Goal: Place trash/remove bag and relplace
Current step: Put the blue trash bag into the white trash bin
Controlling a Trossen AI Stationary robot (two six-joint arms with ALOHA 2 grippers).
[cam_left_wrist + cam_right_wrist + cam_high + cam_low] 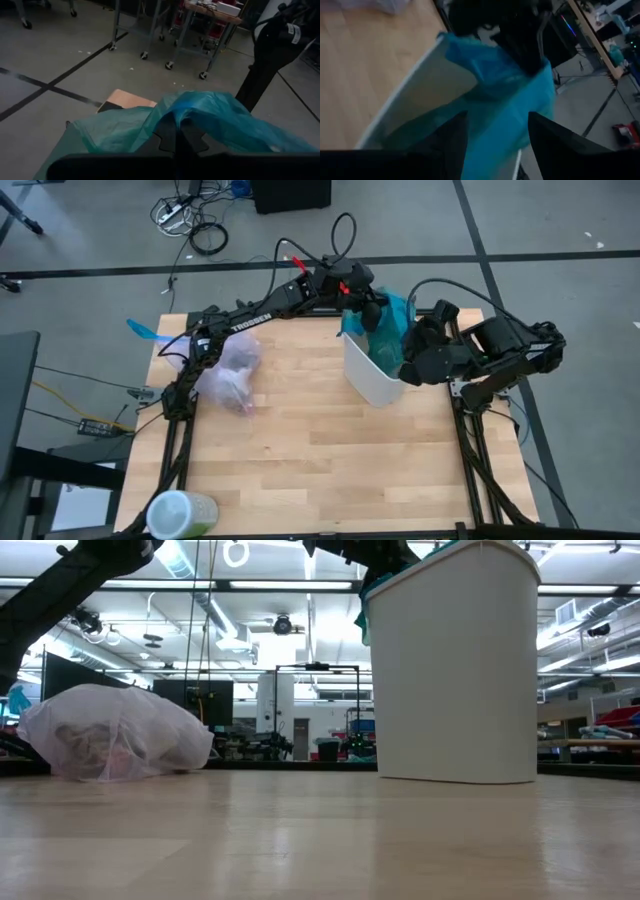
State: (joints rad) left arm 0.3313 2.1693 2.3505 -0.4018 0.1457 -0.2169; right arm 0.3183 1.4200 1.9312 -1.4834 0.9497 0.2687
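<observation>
The translucent pink-lavender bag [232,373] of trash lies near the table's [300,460] left edge. My left gripper [362,304] pinches the teal plastic bag [390,330] over the white bin [368,370]; my right gripper [412,358] is spread beside it.

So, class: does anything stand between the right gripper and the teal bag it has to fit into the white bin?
Nothing visible does. The right gripper is open with the teal bag directly between its fingers, at the white bin rim. The left gripper is shut on the same bag, holding it over the bin.
</observation>
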